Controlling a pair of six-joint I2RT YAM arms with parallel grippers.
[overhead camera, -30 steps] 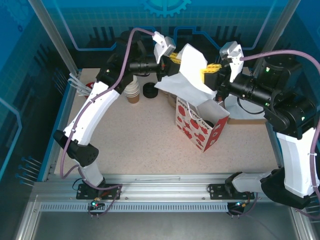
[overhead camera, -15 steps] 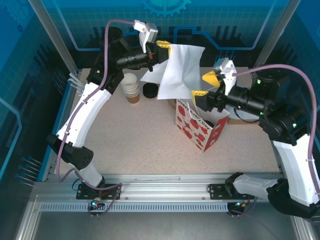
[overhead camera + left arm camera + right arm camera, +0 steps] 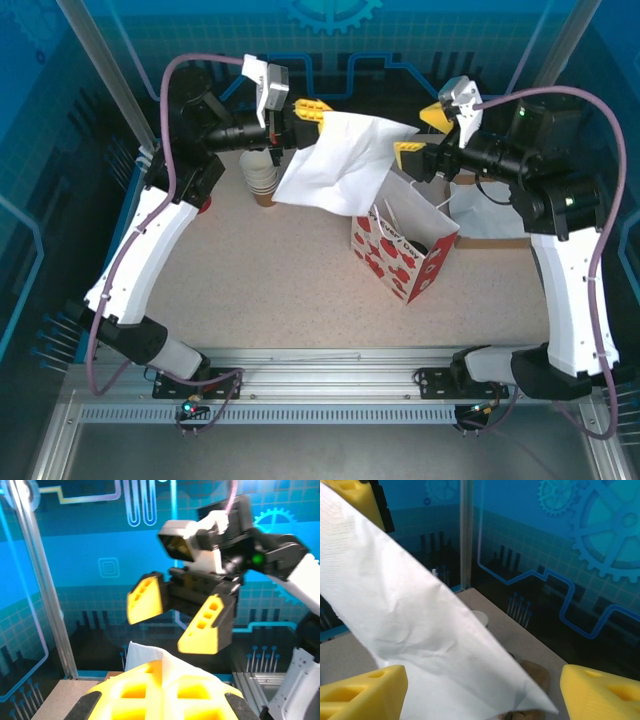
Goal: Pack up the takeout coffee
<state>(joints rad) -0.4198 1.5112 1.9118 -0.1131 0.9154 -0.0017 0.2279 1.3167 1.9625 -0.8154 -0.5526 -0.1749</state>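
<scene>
Currently, I read the left gripper raised above the far side of the table, with its jaws closed tight on the upper edge of a white paper sheet. In the left wrist view the two yellow fingers meet on the paper with no gap between them. The sheet hangs down and spreads to the right, clear of the table.

The right gripper faces the left one from the right at about the same height. Its jaws stand wide. The right-hand corner of the sheet reaches in between them, but neither finger presses on it. The right wrist view confirms this: one yellow finger sits at each lower corner, well apart, and the paper crosses the space between them.

A flower-print bag stands upright on the table below the right gripper, mouth open. A dark curved shape inside that mouth reads as the lid of the takeout coffee; I cannot tell more, as the bag wall hides the cup. A stack of white paper cups stands at the far left, partly behind the sheet.
</scene>
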